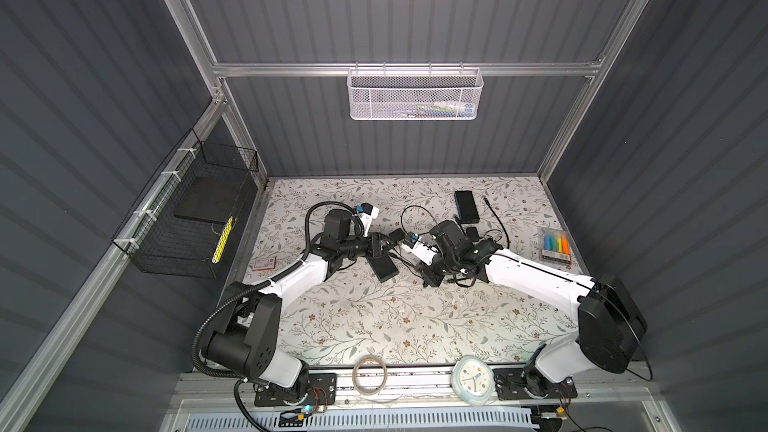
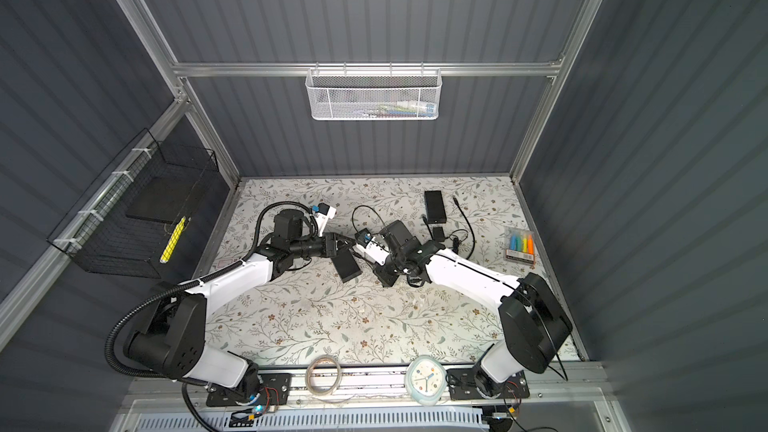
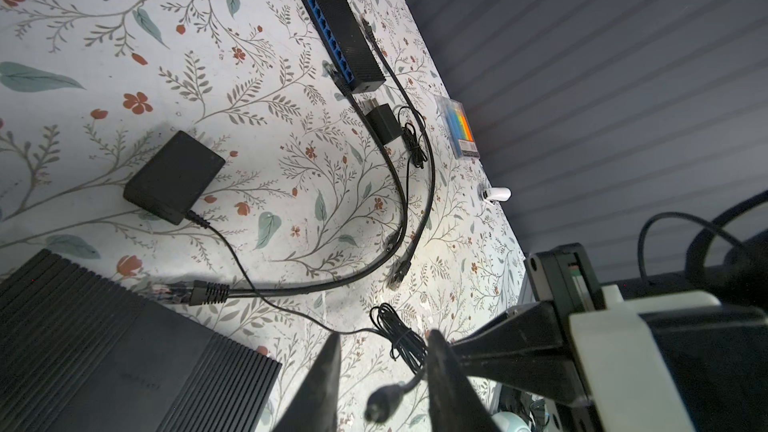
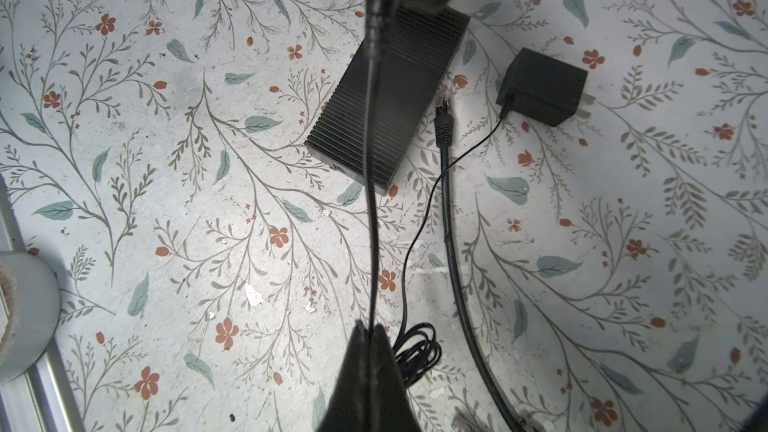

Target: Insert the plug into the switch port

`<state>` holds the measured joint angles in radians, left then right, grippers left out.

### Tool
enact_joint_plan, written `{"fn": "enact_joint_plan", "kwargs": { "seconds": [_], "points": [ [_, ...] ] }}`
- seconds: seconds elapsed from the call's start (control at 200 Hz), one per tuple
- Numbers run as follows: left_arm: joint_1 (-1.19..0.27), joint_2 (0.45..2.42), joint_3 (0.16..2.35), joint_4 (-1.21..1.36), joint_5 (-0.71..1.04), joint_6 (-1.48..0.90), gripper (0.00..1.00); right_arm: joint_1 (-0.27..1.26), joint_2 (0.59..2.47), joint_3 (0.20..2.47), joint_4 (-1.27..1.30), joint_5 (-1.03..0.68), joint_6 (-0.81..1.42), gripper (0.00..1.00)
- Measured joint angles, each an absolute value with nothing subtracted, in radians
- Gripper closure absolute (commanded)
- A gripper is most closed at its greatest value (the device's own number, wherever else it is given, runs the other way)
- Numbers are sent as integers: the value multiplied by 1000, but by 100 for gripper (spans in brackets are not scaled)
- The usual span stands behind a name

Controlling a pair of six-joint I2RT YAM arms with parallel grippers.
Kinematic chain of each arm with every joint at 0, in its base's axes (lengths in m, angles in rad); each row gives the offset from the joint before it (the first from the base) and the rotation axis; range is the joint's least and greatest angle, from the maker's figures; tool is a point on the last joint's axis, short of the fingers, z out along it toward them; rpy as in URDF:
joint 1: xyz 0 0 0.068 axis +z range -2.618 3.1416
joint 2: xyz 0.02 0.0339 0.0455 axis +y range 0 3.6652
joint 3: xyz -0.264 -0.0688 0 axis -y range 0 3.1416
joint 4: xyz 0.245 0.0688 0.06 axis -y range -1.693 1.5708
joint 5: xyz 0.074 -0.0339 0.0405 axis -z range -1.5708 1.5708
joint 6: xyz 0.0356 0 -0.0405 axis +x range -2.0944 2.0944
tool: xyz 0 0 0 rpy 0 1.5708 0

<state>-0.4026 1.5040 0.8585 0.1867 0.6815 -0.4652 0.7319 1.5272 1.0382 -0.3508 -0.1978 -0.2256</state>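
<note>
1. The round black barrel plug (image 3: 382, 403) sits between the fingers (image 3: 324, 384) of the left claw (image 3: 384, 334), which stand partly apart on either side and do not clearly touch it.
2. The right claw (image 4: 370, 328) is pinched tight on the thin black cable (image 4: 372, 201) that leads to the plug.
3. There are two switches on the floral tabletop (image 3: 124, 56). A ribbed black switch (image 4: 407, 89) lies just beside the plug, and a black switch with blue ports (image 3: 349, 39) lies farther off.
4. Two black power adapters (image 3: 174, 176) (image 3: 384, 122) and two thick black network cables (image 3: 316, 286) (image 3: 430, 184) lie between the switches.

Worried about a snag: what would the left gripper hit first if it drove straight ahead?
Likely the right gripper and the cable it holds, just past the fingertips of the left gripper; the barrel plug already sits between them. Depth is unclear.
</note>
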Motion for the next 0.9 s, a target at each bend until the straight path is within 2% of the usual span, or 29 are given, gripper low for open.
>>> {"fn": "enact_joint_plan", "kwargs": {
  "seconds": [0.35, 0.856, 0.901],
  "points": [
    [-403, 1496, 858, 189, 664, -460, 75, 732, 1542, 1038, -352, -186, -220, 100],
    [-403, 1491, 858, 197, 664, -457, 98, 733, 1546, 1040, -346, -170, -202, 100],
    [-403, 1491, 858, 202, 665, -458, 100, 733, 1547, 1040, -345, -168, -199, 94]
  ]
}}
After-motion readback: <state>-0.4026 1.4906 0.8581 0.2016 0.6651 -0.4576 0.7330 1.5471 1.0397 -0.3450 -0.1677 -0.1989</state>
